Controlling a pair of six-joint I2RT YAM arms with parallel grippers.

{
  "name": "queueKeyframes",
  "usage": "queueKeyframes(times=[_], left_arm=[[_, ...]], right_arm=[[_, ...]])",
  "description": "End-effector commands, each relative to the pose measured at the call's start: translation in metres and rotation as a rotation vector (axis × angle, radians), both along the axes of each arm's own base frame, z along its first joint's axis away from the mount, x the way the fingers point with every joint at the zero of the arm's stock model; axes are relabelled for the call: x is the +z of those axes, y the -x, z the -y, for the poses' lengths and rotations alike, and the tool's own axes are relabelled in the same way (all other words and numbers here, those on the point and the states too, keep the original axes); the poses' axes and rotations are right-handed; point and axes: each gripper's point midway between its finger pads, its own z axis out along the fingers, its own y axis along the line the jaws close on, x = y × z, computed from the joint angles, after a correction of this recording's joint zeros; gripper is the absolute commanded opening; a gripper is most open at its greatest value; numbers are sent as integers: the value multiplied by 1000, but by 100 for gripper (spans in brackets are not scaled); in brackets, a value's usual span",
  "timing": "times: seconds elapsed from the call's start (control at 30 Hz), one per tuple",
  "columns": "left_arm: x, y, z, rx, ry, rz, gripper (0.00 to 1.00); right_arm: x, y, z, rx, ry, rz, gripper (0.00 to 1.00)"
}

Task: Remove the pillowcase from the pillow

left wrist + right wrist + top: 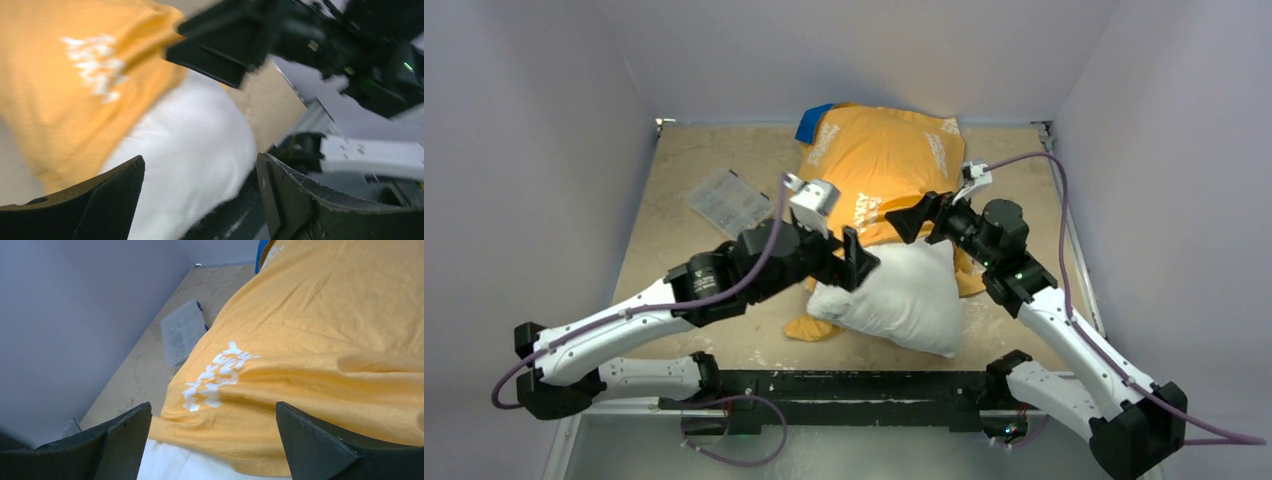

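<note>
The pillowcase (879, 165) covers the far part of the pillow (909, 295); the near white end lies bare on the table (674, 240). The left hand (200, 172) and the right hand (214, 415) both have fingers apart.

The left pincer (200, 160) stands wide open, its two dark fingers (115, 192) low in the view and gripping nothing. Between and beyond them lies the white pillow (190, 125), bare at this end. The orange-yellow pillowcase (60, 115), with a blurred patch of white lettering (97, 67), covers it toward the upper left. The black right pincer (215, 50) hangs above where fabric meets pillow. Tan bench (272, 107) and a white arm link (370, 157) show at right.
</note>
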Motion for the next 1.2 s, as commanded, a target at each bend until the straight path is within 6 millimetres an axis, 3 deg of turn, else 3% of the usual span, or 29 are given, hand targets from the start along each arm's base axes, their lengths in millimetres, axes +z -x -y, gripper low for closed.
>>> queueKeyframes(times=[0.0,0.1,0.27,0.43,0.57,0.8,0.93,1.17], left_arm=[[-35,-58,-59,252,-62,-37,80],[-63,-80,-83,347,-76,-78,80],[-99,-106,-96,392,-5,-172,76],[-111,-121,-85,340,132,-250,74],[-131,-120,-74,275,198,-333,71],[-145,-110,-67,222,280,-395,65],[-147,-109,-66,210,280,-400,59],[-152,-106,-62,184,284,-412,51]], right_arm=[[7,9,-21,40,-18,-6,97],[0,20,-47,62,-15,-64,97],[-12,41,-80,76,8,-172,97],[-7,74,-109,134,4,-232,98],[-40,96,-122,113,101,-343,99],[-105,122,-123,41,261,-525,99],[-147,120,-103,-97,366,-613,99],[-194,111,-72,-328,521,-680,97]])
